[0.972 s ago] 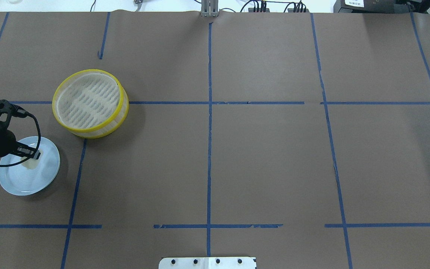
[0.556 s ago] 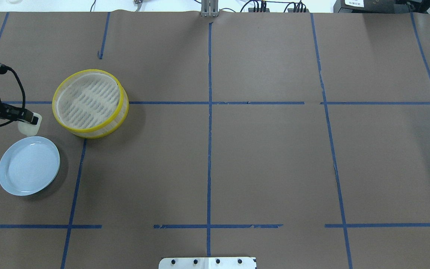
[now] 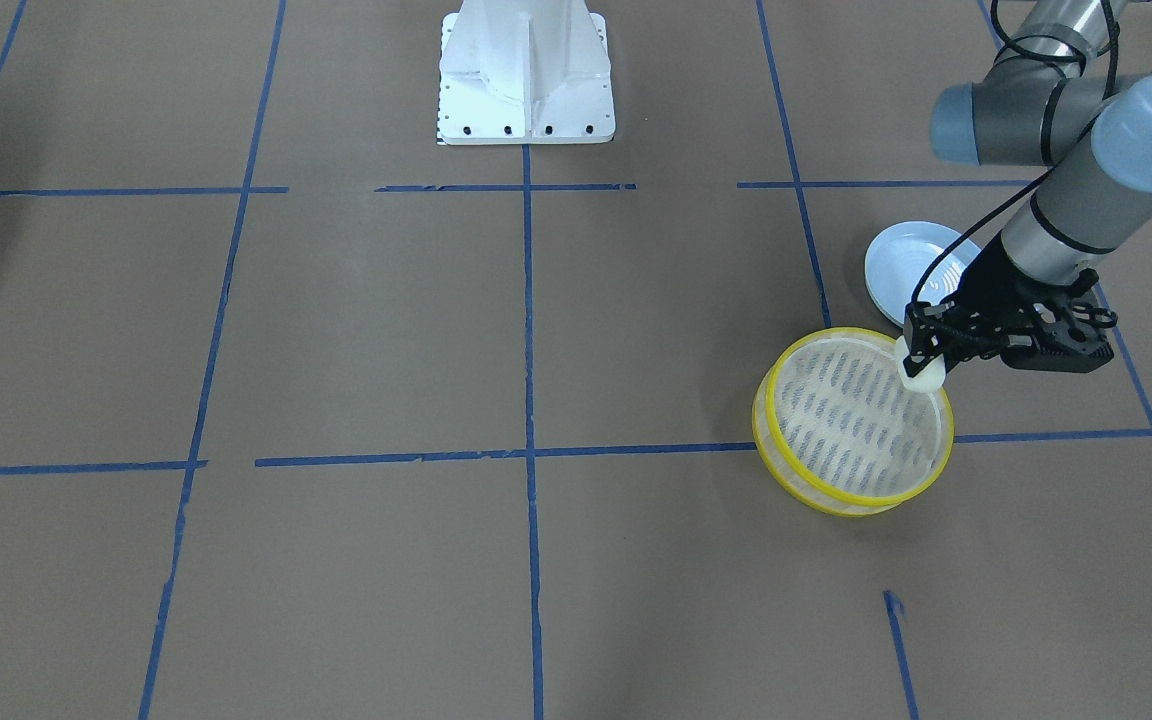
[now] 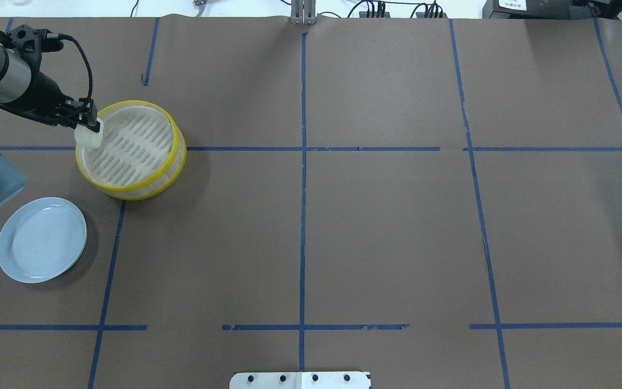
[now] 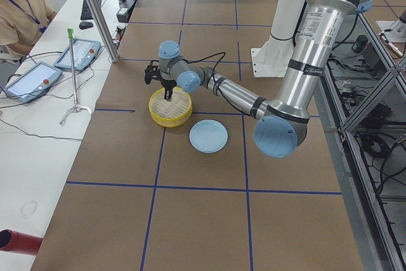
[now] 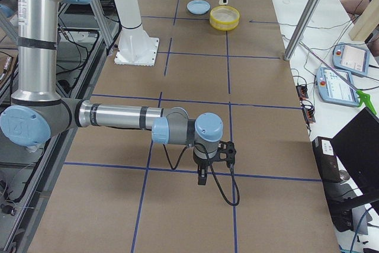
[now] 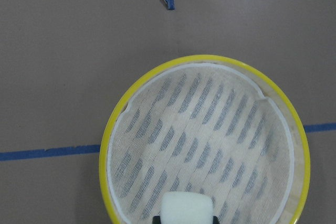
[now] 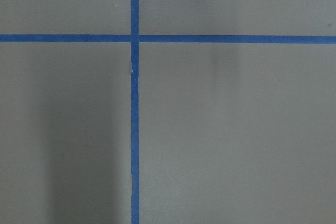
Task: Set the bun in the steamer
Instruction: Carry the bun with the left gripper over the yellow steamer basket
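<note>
Left gripper (image 4: 90, 126): I read its two black fingers as closed to a narrow gap, about the width of the bun (image 4: 88, 138), which they clamp from either side. The cream-white lump hangs below the fingertips. From overhead and from the front-facing camera it sits over the steamer's (image 4: 179, 160) yellow rim, on the side nearest the left arm. The left wrist camera shows it just inside that rim, above the slotted floor. I cannot tell from these views whether it touches the basket.

Right gripper (image 6: 202, 177): it points down at the brown paper, well apart from everything else. It appears only in the far-end side view, and I cannot tell how far its fingers are parted.

Count: one bun, one steamer with nothing on its floor, and one pale blue plate (image 4: 41, 241) lying bare near the steamer, apart from it, on the table (image 4: 386, 232) with its blue tape lines.
</note>
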Robot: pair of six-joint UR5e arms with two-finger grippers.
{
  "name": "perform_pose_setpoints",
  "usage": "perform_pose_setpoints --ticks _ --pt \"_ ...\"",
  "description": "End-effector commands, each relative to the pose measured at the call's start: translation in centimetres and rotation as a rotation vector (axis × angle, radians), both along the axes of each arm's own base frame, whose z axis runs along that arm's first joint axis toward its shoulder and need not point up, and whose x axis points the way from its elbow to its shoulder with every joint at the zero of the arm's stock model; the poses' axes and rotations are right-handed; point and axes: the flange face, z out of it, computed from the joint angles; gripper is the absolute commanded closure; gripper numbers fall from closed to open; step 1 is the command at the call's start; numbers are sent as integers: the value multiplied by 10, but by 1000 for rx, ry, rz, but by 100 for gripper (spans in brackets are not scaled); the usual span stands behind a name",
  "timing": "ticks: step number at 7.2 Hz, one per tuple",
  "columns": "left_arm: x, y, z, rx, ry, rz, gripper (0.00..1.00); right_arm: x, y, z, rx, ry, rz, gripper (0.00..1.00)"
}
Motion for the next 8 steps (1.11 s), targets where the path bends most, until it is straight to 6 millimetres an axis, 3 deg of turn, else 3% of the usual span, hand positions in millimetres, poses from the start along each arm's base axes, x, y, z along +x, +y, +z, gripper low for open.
perform_pose_setpoints --ticks 1,4,6,7,8 --pt "55 -19 8 -134 -9 -28 64 0 1 1 -1 0 0 0" --pt "99 0 19 -146 -69 -46 63 0 0 0 0 0 0 0" --pt "100 1 19 -143 -71 -46 59 0 0 0 0 0 0 0" --pt "100 1 19 -141 -71 -47 44 0 0 0 0 0 0 0" --pt "99 1 18 -140 -70 -48 16 0 0 0 0 0 0 0"
